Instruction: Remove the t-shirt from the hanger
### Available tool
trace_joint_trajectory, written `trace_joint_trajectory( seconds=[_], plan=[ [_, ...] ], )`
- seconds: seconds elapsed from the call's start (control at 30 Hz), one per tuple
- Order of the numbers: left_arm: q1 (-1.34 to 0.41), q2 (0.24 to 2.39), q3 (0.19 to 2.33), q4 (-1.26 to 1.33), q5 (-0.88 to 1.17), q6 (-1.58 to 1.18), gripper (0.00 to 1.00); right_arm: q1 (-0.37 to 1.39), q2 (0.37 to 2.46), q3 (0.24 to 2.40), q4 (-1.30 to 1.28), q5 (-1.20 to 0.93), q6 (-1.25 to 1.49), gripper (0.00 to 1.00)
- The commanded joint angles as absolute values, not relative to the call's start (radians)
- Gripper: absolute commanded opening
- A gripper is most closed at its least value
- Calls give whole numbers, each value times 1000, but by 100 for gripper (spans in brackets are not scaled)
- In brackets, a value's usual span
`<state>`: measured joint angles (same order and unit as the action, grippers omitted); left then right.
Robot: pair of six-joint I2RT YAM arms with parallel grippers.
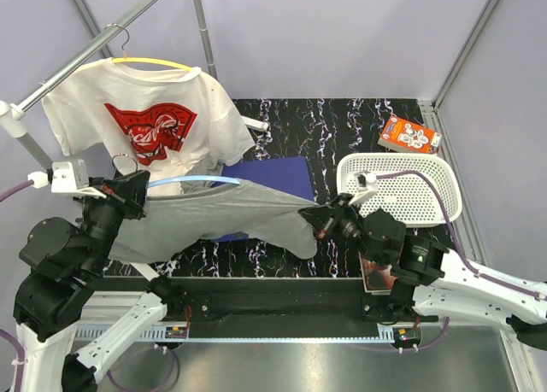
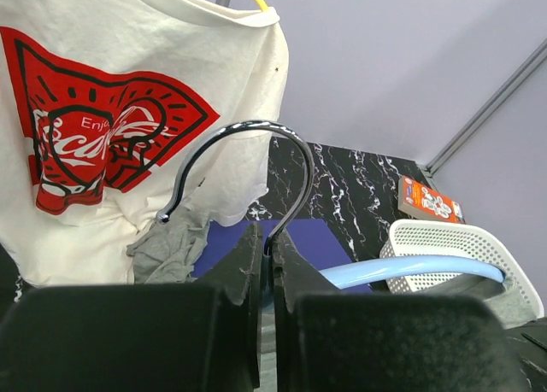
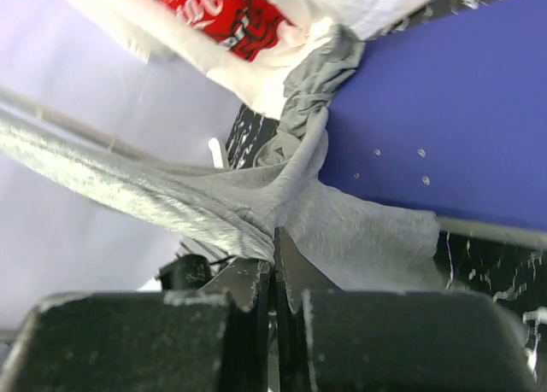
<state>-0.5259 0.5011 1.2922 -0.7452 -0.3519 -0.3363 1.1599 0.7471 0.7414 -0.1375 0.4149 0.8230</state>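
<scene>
A grey t-shirt (image 1: 222, 213) hangs stretched between my two grippers on a light blue hanger (image 1: 192, 183). My left gripper (image 1: 128, 191) is shut on the hanger's metal hook (image 2: 256, 153), near its base. The blue hanger arm (image 2: 410, 268) runs off to the right. My right gripper (image 1: 323, 219) is shut on the grey t-shirt's edge (image 3: 256, 204) and holds the cloth taut above the table. One end of the shirt (image 2: 167, 251) hangs bunched by the white t-shirt.
A white t-shirt with a red print (image 1: 141, 119) hangs on a yellow hanger (image 1: 158, 63) from the rail at the back left. A blue mat (image 1: 273, 178) lies on the black marble table (image 1: 342, 127). A white basket (image 1: 410, 187) and an orange box (image 1: 408, 134) are at the right.
</scene>
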Motion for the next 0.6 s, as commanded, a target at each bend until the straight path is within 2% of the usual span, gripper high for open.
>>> trace_joint_trajectory(
  seconds=[0.0, 0.17, 0.37, 0.53, 0.57],
  plan=[
    [-525, 463, 1290, -581, -460, -377, 0, 1160, 609, 671, -244, 650, 1020, 0],
    [-525, 433, 1244, -562, -489, -452, 0, 1161, 506, 632, -343, 686, 1049, 0],
    [-525, 402, 1201, -534, -488, -506, 0, 1161, 474, 673, -442, 643, 933, 0],
    [-525, 439, 1285, -578, -448, -460, 0, 1160, 534, 715, -395, 393, 686, 0],
    [-525, 451, 1311, -595, -436, -430, 0, 1161, 554, 713, -370, 274, 652, 0]
  ],
)
